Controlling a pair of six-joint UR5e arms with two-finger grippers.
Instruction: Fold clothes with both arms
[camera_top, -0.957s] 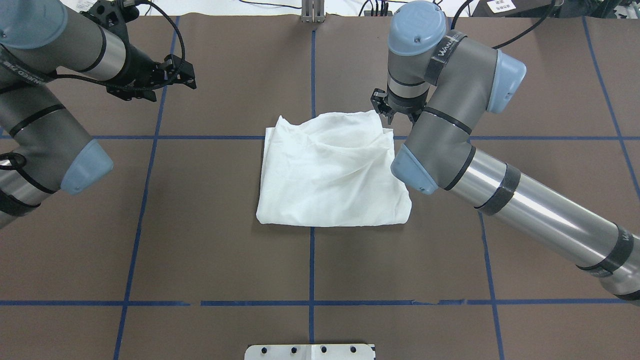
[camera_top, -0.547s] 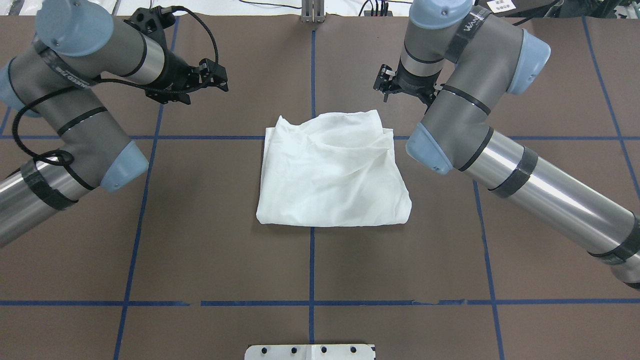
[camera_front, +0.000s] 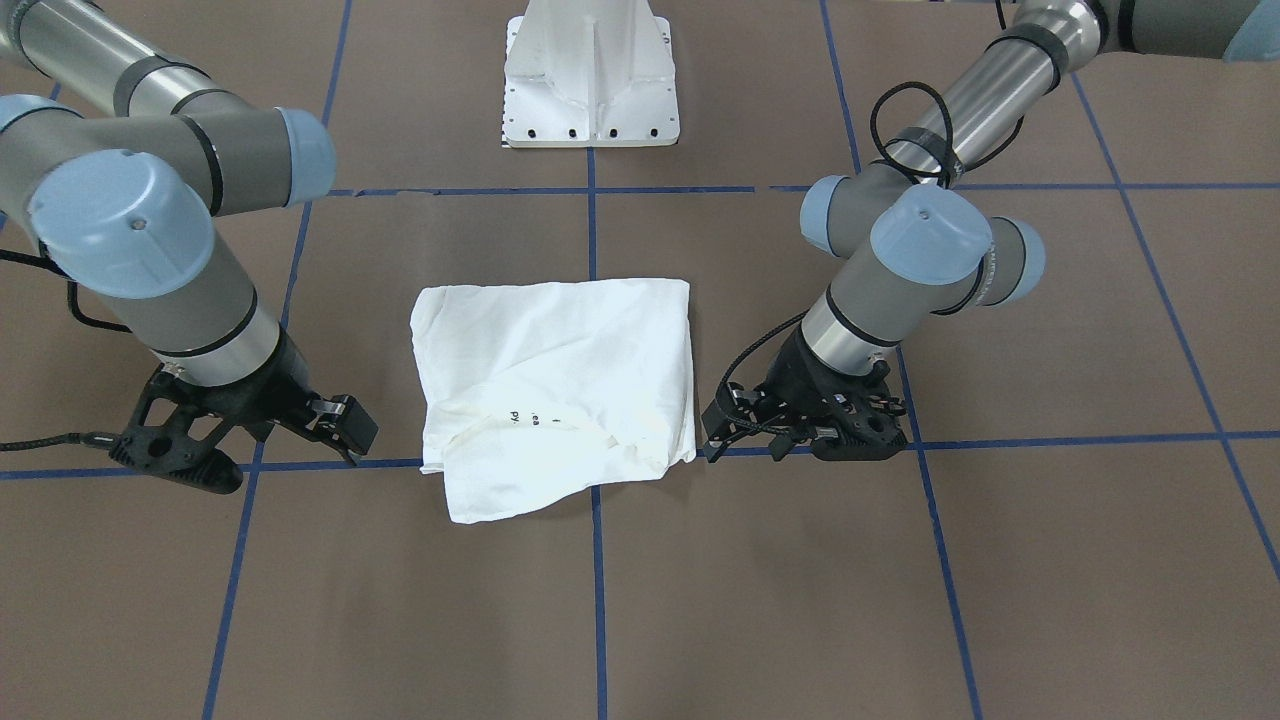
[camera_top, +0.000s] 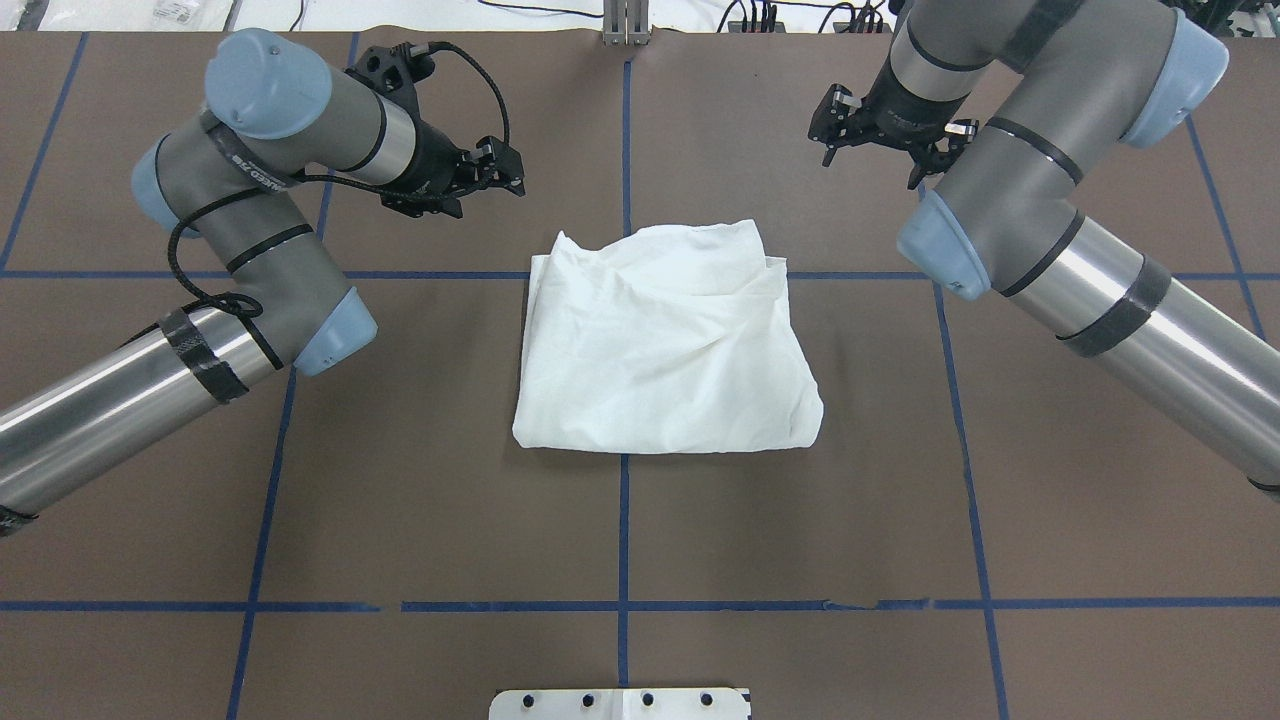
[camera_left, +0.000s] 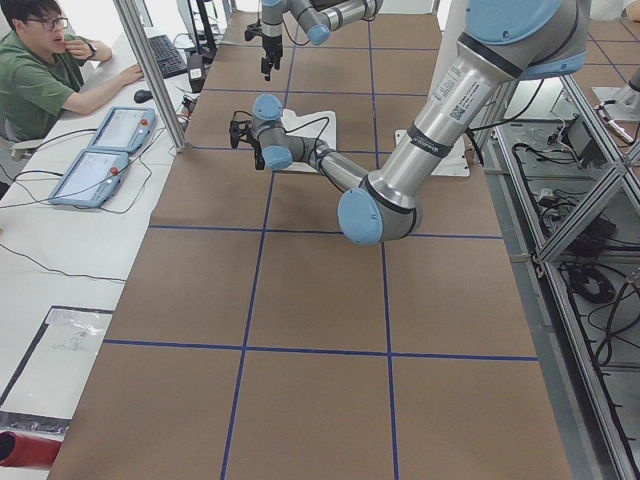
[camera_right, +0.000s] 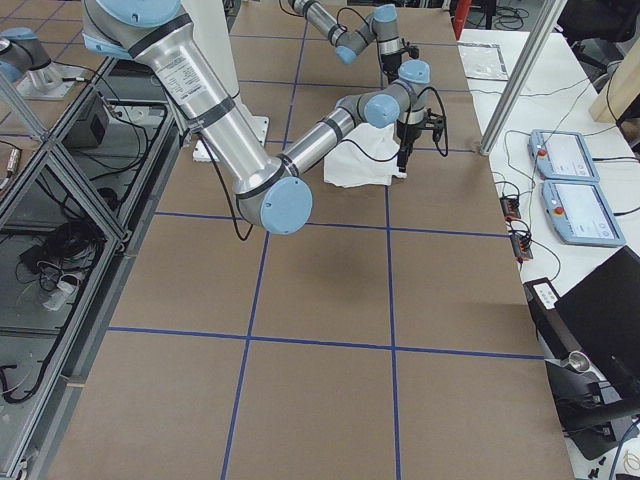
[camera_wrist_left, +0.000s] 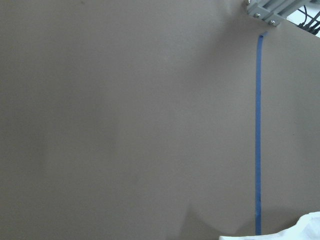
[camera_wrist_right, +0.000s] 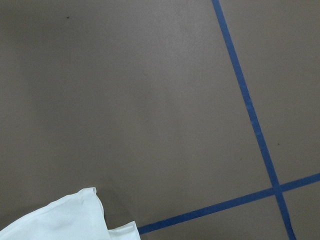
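While the left gripper (camera_top: 503, 170) hangs empty, fingers apart, near the far left corner of the shirt (camera_top: 665, 350), right gripper (camera_top: 870, 168) likewise spread and empty, off the far right corner, white shirt folded in a rumpled square, middle of the brown table (camera_top: 420, 500), blue tape lines (camera_top: 623, 530) crossing beneath.

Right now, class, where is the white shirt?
In the overhead view, the shirt lies at the table's middle, over the central blue tape line, with the left claw and right claw off its far corners.
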